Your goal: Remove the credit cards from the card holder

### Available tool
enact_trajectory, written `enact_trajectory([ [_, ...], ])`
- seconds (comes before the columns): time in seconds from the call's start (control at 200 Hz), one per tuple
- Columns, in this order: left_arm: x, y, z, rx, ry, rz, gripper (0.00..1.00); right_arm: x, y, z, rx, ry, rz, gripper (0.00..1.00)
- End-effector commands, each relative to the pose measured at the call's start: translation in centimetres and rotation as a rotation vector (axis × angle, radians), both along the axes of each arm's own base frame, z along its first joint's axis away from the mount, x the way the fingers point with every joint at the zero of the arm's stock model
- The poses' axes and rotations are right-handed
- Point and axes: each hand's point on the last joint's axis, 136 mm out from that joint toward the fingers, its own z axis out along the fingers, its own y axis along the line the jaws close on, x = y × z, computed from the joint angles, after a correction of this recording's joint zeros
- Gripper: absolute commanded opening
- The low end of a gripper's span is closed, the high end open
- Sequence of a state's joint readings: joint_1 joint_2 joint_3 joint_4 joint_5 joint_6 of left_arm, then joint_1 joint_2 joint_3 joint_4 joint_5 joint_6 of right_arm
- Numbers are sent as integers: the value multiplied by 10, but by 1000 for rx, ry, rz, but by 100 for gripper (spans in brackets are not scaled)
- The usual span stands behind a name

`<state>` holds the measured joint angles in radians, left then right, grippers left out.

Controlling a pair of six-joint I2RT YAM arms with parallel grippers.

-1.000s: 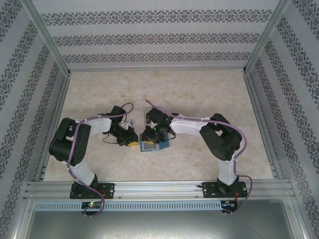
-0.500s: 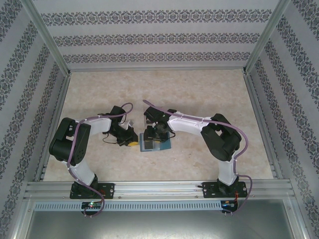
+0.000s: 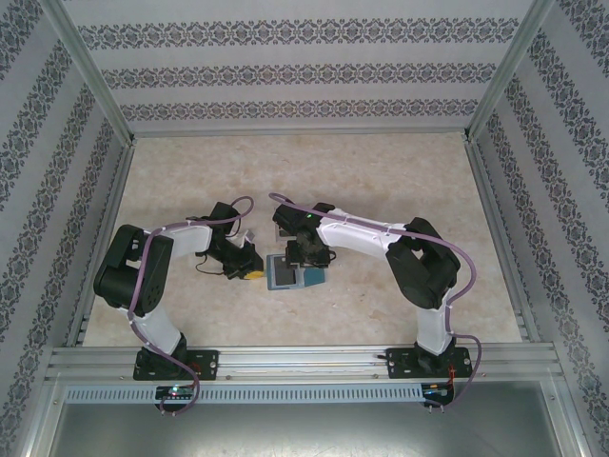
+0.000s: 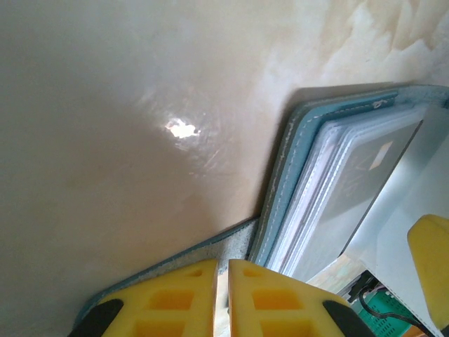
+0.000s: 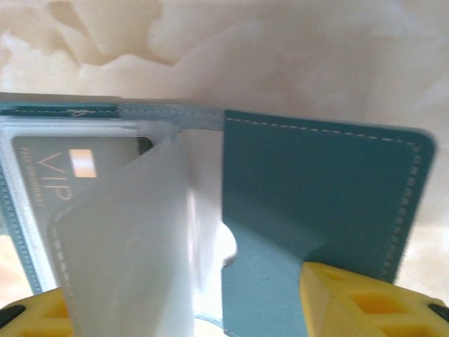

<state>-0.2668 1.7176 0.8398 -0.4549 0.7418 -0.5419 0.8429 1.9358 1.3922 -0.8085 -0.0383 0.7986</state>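
Open card holder on the table, between two pincers.
The card holder (image 3: 293,275) lies mid-table (image 3: 381,181), a grey credit card (image 5: 56,172) in its clear sleeve (image 5: 126,239); left pincer (image 4: 222,298) pinches its edge, right pincer (image 5: 182,302) spread above it.

The left arm (image 3: 133,271) and right arm (image 3: 419,265) are alike, with smooth white tubular links between chunky black joint housings. A lilac cable (image 3: 463,271) runs along each arm, tied on at intervals and looping free near the wrist. Flat black base plates (image 3: 176,365) sit at the foot of each. The left hand (image 4: 222,295) and right hand (image 5: 196,316) have yellow plastic fingers (image 4: 175,302) with moulded rectangular recesses and black backing.
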Motion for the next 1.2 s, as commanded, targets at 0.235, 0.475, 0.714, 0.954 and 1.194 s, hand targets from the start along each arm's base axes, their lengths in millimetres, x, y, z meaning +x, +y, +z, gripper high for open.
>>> enact_trajectory([
  [0.235, 2, 13, -12, 64, 9, 11, 13, -4, -24, -2, -138, -11, 57, 61],
  [0.475, 4, 13, -9, 67, 4, 16, 13, -9, -37, -16, -209, 11, 87, 69],
  [0.714, 7, 13, -5, 68, 2, 25, 11, -15, -49, -28, -260, 34, 101, 69],
  [0.954, 13, 11, 7, 70, -21, 27, 11, -21, -39, -29, -183, 46, 89, 62],
  [1.194, 20, -1, 33, 66, -72, 14, 11, -20, -39, -16, -159, 20, 82, 62],
])
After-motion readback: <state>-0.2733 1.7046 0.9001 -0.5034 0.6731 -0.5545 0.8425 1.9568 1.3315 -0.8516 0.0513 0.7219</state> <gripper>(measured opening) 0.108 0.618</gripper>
